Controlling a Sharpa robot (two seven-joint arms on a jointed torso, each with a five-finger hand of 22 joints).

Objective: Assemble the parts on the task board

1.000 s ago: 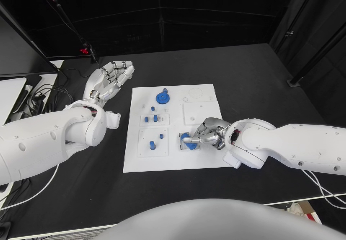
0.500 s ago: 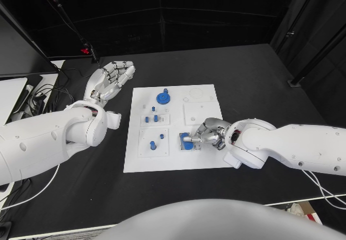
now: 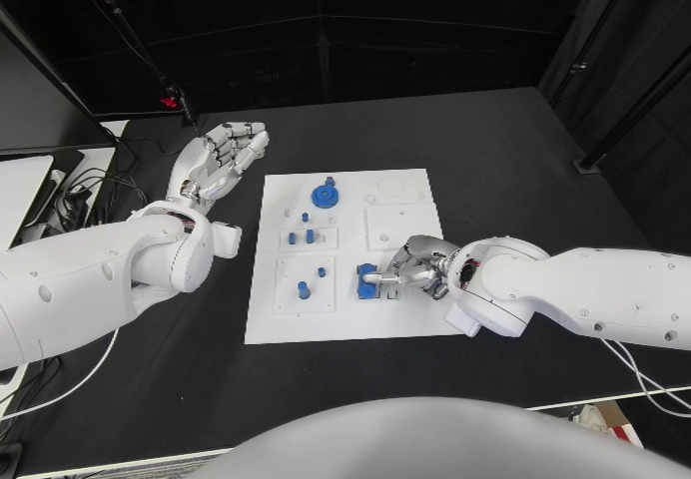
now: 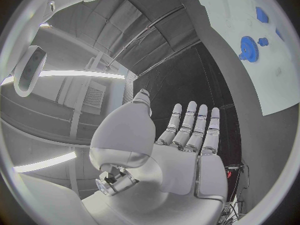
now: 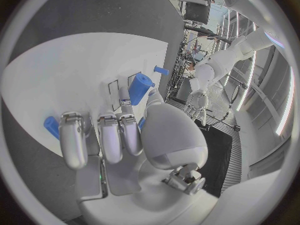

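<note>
The white task board (image 3: 406,321) lies mid-table. My right hand (image 3: 410,267) rests on its right half, fingers curled down, pinching a blue part (image 3: 368,285) at a square socket. In the right wrist view, that hand (image 5: 125,140) presses on the board (image 5: 75,70), with a blue piece (image 5: 51,126) by the fingertips and a blue cylinder (image 5: 140,87) by the thumb. A blue gear (image 3: 327,195) and several small blue pegs (image 3: 303,238) stand on the left half. My left hand (image 3: 219,160) is held open in the air left of the board, also seen as a hand (image 4: 181,145) with straight fingers and the gear (image 4: 250,47) beyond.
Cables and a pale device (image 3: 58,195) crowd the table's left edge. A black pole (image 3: 612,125) stands at the right rear. Black tabletop (image 3: 489,140) stretches behind and to the right of the board.
My right hand's fingers have shifted slightly left on the blue part at the socket. The left hand has not moved.
</note>
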